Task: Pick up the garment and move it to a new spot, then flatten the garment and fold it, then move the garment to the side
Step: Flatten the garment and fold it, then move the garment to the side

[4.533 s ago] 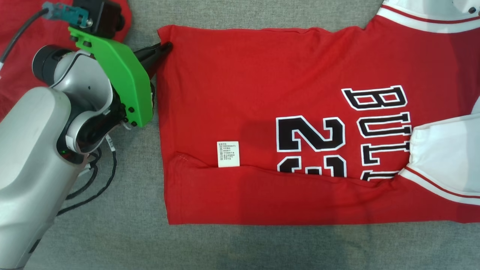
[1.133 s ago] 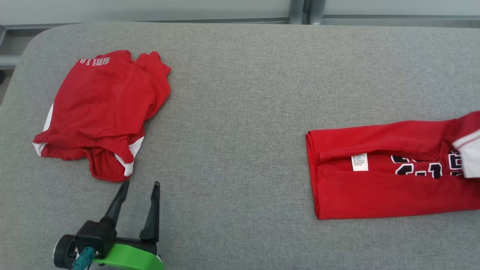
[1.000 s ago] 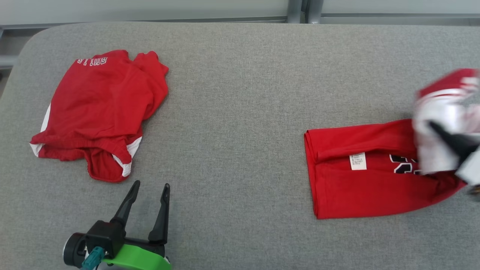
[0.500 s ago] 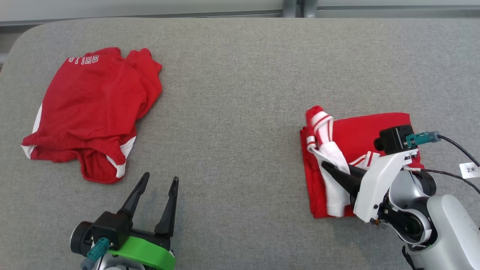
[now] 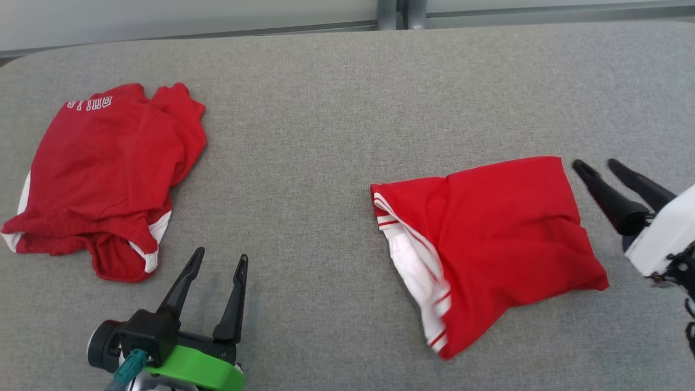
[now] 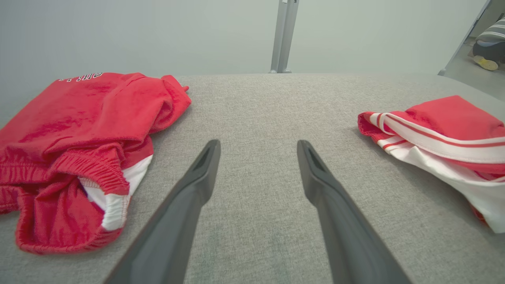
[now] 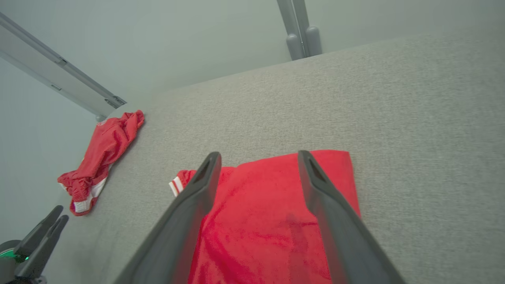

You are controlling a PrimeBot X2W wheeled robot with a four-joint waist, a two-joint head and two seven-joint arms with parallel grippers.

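Observation:
The garment (image 5: 499, 233), a red jersey with white striped trim along its left edge, lies folded in a rough rectangle on the grey padded table (image 5: 326, 136), right of the middle. My right gripper (image 5: 595, 163) hovers open just off the garment's far right corner, holding nothing. In the right wrist view its fingers (image 7: 259, 154) spread over the garment (image 7: 268, 213). My left gripper (image 5: 221, 254) stands open and empty near the front edge, well left of the garment. The left wrist view has the garment's striped edge (image 6: 442, 134) at the right, apart from the open left gripper (image 6: 258, 142).
A second red piece, shorts with white trim (image 5: 103, 174), lies crumpled at the far left of the table (image 6: 79, 118) (image 7: 102, 154). A grey post (image 5: 393, 13) stands behind the table's back edge. A person's shoe (image 6: 484, 62) is on the floor beyond the right end.
My right gripper has opened, let go of the garment and drawn back to the right. The garment now lies folded over, plain red side up. The head camera has shifted.

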